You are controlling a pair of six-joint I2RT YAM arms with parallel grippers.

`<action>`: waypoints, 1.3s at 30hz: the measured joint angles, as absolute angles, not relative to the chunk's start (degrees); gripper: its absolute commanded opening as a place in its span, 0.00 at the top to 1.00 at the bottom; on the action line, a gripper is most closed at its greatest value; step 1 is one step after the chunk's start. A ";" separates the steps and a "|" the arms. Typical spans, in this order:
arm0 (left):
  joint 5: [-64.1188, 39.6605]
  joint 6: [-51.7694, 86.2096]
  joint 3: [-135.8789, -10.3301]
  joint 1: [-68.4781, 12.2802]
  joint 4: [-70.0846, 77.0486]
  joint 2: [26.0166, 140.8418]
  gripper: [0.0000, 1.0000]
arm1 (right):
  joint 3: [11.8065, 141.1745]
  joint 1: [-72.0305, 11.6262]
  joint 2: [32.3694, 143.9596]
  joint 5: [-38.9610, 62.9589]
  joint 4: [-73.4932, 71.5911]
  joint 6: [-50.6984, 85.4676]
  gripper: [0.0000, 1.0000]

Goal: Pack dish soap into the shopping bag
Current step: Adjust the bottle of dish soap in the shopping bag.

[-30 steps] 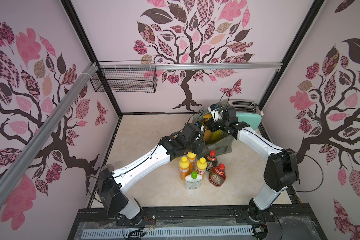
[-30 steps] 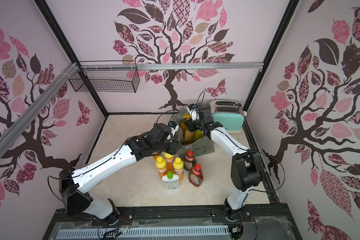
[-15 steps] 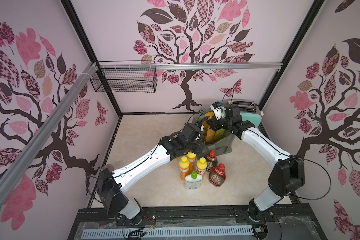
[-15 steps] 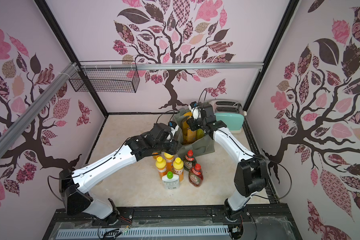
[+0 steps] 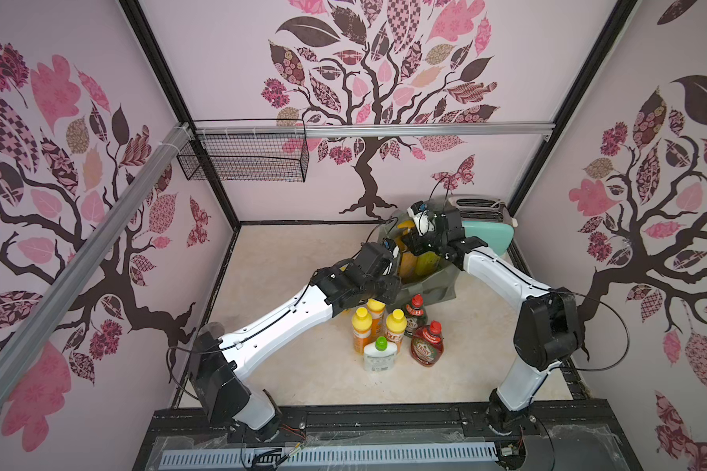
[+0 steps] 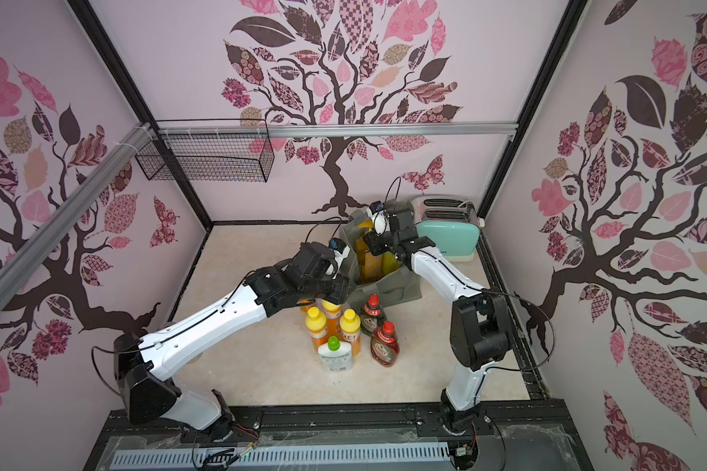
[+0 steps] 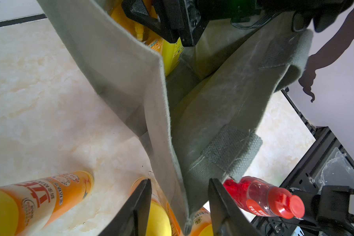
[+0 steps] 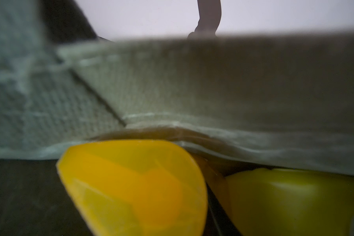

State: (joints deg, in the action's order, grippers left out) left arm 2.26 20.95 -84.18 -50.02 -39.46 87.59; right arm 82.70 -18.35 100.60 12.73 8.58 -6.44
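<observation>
Bottles stand upright in a tight group on the desk (image 5: 303, 261), on the robot's side of the shopping bag (image 5: 439, 285). Nearest is the white bottle (image 5: 379, 357) with a green cap, and the red bottle (image 5: 426, 346) is just beside it. Then come the orange bottles (image 5: 395, 328) with yellow caps, and farthest is the dark green bottle (image 5: 415, 315), almost against the bag's front. Over the back of that group hangs the left end effector (image 7: 179, 206). The left wrist view shows its jaws apart with the bag's near wall running between them and a gap on each side, so it straddles the cloth without visibly pinching it. Beyond, the bag stands open with a big yellow bottle (image 5: 425, 261) and an orange pump bottle (image 5: 405, 261) upright inside. The right end effector (image 5: 421, 244) is down in the bag's mouth over those two. I cannot tell whether it is open or gripping one, since its fingers are hidden. Behind the bag sits a toaster (image 5: 490, 236). For the next pick, every loose bottle lies toward the robot from both end effectors, long axis vertical, cap up. The left end effector is much nearer, directly above them, while the right would first have to clear the bag's front wall.
</observation>
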 measured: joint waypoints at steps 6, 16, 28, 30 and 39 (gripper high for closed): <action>2.39 20.95 -84.18 -49.93 -39.53 87.57 0.49 | 80.42 -18.04 100.33 13.65 4.84 -6.28 0.47; -0.78 21.30 -85.93 -41.19 -42.17 82.72 0.19 | 81.49 -16.62 90.00 10.52 10.11 -3.16 0.04; -12.08 24.67 -102.30 -33.69 -40.07 93.43 0.23 | 85.34 -9.10 80.01 2.61 23.79 0.45 0.03; -12.86 25.12 -104.07 -33.98 -40.25 96.36 0.23 | 85.34 -8.82 81.67 2.13 26.15 0.69 0.03; -10.83 24.60 -111.07 -34.59 -44.31 106.72 0.53 | 84.66 -9.23 84.05 1.65 31.73 1.54 0.13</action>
